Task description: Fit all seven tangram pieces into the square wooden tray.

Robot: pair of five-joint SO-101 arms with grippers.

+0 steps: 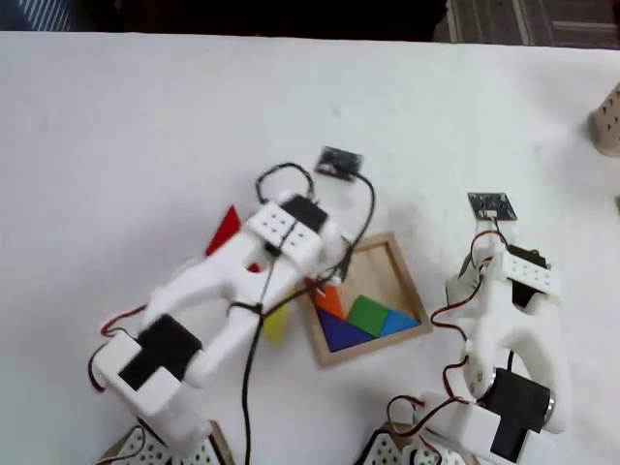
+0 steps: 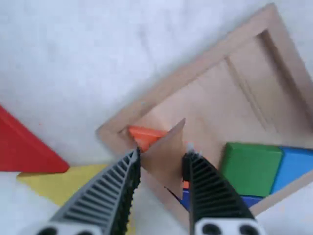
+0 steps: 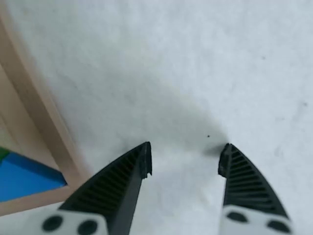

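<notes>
– Fingers point(image 2: 122, 186) of the left gripper point(image 2: 161, 156), what do they hold?
– They are partly open and press on both sides of a wedge. It looks like a wood-coloured piece. The orange piece lies flat in the tray beneath it, so only bits of orange show at its edges.
– Where is it?
– Above the tray point(image 2: 195, 73), right over the corner closest to the left arm. The red piece point(image 2: 24, 152) and the yellow piece point(image 2: 63, 183) lie on the table point(image 2: 73, 49) just outside that corner.
– Which way does it point?
– Its tip points away from the fingers, toward the bare middle of the tray. Its long side sits low, near the corner rim. It is tilted, not flat.
– What is in the tray?
– The green piece point(image 2: 249, 166), the blue piece point(image 2: 298, 164) and the dark blue piece point(image 1: 339, 334), packed along one side, just beside the orange piece.
– And the right gripper point(image 3: 185, 159)?
– Open, holding nothing, over the table just outside the other side of the tray. It is well apart from the wood-coloured piece.
– So which arm goes next?
– The left one, I think. It is right there. The piece needs to tip down flat into the free part of the tray and not catch on the rim.
</notes>
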